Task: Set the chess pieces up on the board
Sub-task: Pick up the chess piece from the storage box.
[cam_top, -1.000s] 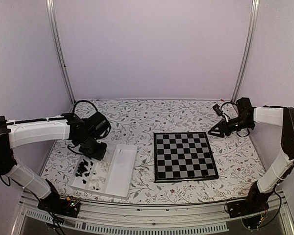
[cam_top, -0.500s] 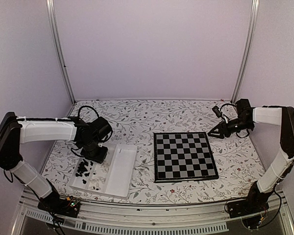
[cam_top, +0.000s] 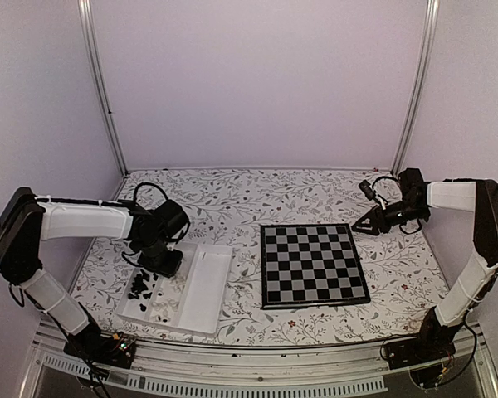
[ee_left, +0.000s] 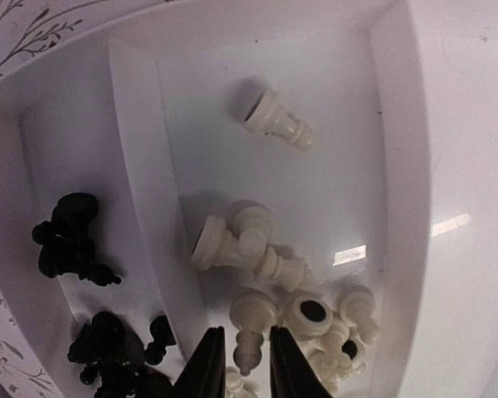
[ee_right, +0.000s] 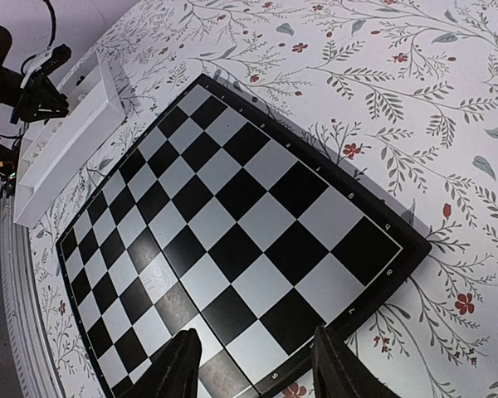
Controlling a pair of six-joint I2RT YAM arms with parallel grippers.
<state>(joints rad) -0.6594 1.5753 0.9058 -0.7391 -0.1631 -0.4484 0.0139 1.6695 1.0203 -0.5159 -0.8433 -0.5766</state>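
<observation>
The chess pieces lie in a white compartment tray (cam_top: 209,280): black ones (ee_left: 66,236) in the left cell, cream-white ones (ee_left: 315,319) heaped in the cell beside it. One white piece (ee_left: 278,123) lies apart. My left gripper (ee_left: 247,365) is down in the white cell. Its jaws stand narrowly apart astride one lying white piece (ee_left: 251,332), with a thin gap on each side. From above, the left gripper (cam_top: 162,264) hides that piece. The board (cam_top: 314,264) carries no pieces. My right gripper (ee_right: 261,365) hangs open over the board's (ee_right: 232,224) far right corner, holding nothing.
The tray's right-hand long compartment (cam_top: 201,294) holds no pieces. Metal frame posts (cam_top: 100,91) stand at the back corners against the walls. The left arm and its cable show far off in the right wrist view, by the tray (ee_right: 62,149).
My left gripper has sunk a little into the tray and its jaws have narrowed round a white piece. The right gripper has stayed nearly where it was and closed a little.
</observation>
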